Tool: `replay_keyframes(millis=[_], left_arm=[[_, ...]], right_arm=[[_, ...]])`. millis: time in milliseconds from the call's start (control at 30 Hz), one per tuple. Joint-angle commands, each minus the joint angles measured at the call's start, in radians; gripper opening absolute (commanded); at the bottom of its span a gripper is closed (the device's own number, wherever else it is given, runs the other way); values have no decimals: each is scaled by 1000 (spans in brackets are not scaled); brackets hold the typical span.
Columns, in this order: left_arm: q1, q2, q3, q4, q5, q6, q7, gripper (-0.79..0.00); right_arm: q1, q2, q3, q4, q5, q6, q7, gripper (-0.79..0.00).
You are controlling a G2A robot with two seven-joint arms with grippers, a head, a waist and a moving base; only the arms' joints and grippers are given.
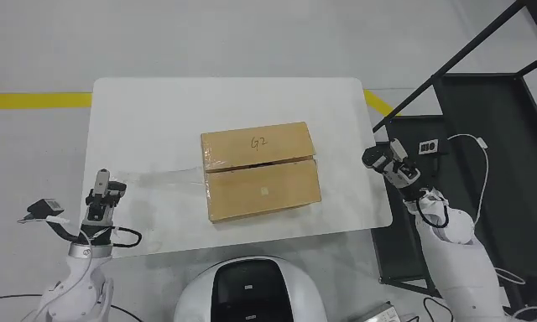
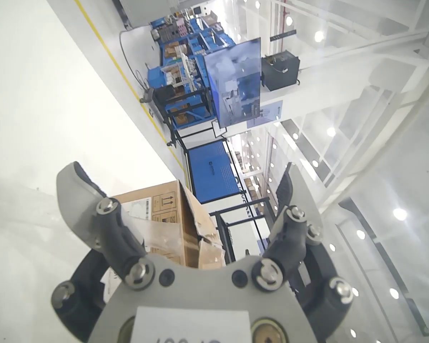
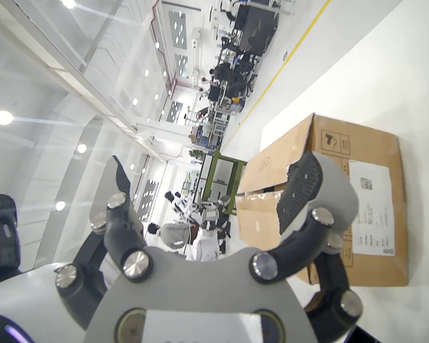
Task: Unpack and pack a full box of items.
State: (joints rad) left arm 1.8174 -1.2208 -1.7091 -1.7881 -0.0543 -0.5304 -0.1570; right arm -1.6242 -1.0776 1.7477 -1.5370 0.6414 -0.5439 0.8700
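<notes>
Your box [image 1: 261,171] sits closed at the middle of the white surface [image 1: 143,112]. Its long axis, and the seam between its two top flaps, run side to side from one arm toward the other. The right gripper [image 3: 214,169] hangs empty with its fingers spread at the surface's right edge, about level with that seam and nearer the box. The left gripper [image 2: 180,176], also spread and empty, sits by the near left corner, well apart from it. To lift the flaps, you will probably do best coming in from the right end of the seam.
</notes>
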Motion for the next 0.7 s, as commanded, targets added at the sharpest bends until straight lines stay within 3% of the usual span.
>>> replay_keyframes(millis=[0, 167, 667], left_arm=[[-10, 6, -20, 0, -6, -32, -77, 0], [-30, 17, -41, 2, -48, -82, -204, 0], [-33, 17, -42, 2, -46, -86, -211, 0]], right_arm=[[9, 5, 14, 2, 16, 8, 87, 0], [33, 15, 29, 12, 31, 35, 207, 0], [37, 16, 30, 14, 31, 37, 216, 0]])
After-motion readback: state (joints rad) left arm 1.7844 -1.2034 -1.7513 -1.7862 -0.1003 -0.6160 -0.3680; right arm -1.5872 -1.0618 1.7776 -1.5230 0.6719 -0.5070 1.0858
